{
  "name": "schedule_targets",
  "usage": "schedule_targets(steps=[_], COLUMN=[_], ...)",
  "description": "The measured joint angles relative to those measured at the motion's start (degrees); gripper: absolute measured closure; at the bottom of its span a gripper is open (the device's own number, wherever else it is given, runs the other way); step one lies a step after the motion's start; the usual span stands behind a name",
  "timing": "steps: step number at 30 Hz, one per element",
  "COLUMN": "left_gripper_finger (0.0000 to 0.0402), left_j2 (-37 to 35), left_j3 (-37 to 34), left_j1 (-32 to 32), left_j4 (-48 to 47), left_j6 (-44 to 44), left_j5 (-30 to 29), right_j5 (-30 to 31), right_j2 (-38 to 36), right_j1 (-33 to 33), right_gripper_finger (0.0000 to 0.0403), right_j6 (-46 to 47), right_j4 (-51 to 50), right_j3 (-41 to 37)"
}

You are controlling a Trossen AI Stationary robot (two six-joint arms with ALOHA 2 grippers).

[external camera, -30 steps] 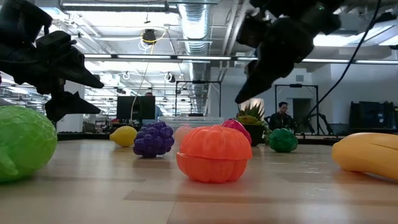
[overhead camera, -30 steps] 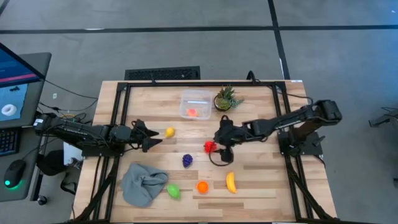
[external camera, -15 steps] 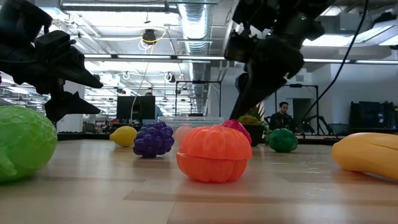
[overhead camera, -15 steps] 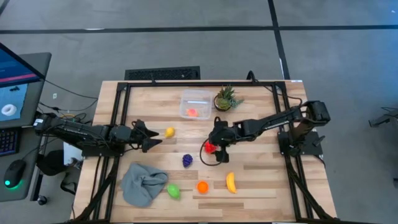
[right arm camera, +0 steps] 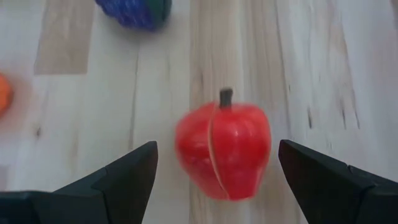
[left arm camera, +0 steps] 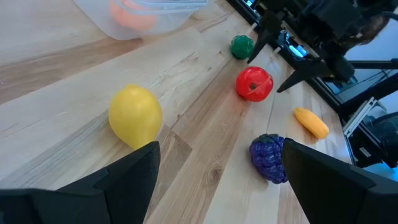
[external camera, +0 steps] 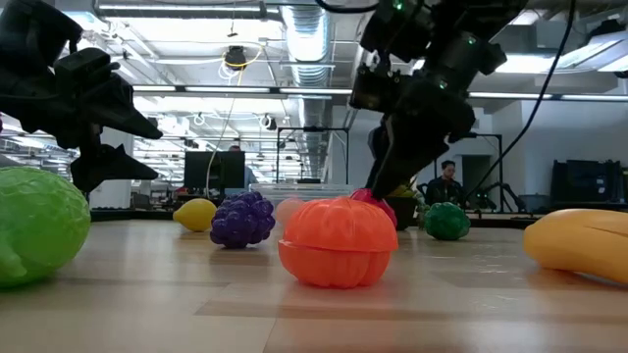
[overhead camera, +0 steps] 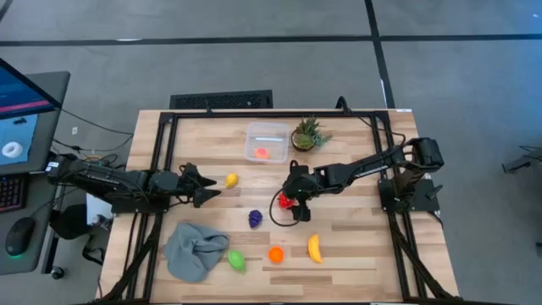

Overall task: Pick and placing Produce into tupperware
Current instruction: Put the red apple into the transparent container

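Observation:
A red apple [right arm camera: 224, 152] lies on the wooden table, stem toward the left side; it also shows in the high view [overhead camera: 286, 202]. My right gripper [overhead camera: 290, 196] is open and low over it, one finger on either side with a gap to each [right arm camera: 217, 146]. My left gripper [overhead camera: 206, 188] is open and empty, just left of a yellow lemon [overhead camera: 230, 180]. The clear tupperware [overhead camera: 267, 142] stands at the far middle with an orange-pink piece inside. It is next to a potted plant [overhead camera: 306, 135].
Purple grapes [overhead camera: 255, 218], an orange fruit [overhead camera: 275, 254], a banana [overhead camera: 315, 248] and a green fruit [overhead camera: 236, 260] lie toward the near edge. A grey cloth [overhead camera: 195, 248] lies near left. A small green piece [left arm camera: 241, 46] lies beyond the apple.
My right gripper has moved down, from above the red apple to low over it, staying open. The apple has not moved.

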Motion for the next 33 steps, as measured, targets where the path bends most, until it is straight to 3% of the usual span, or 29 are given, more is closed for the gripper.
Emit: schedule_targets(steps=[33], left_gripper_finger=[0.0078], left_j2=[0.0], left_j3=[0.0], left_j1=[0.0], left_j4=[0.0], left_j6=[0.0], left_j5=[-0.3], right_j5=[-0.5], right_j2=[-0.1], right_j1=[-2.5], right_gripper_finger=[0.0044], right_j6=[-2.0], right_j4=[3.0], right_j3=[0.0])
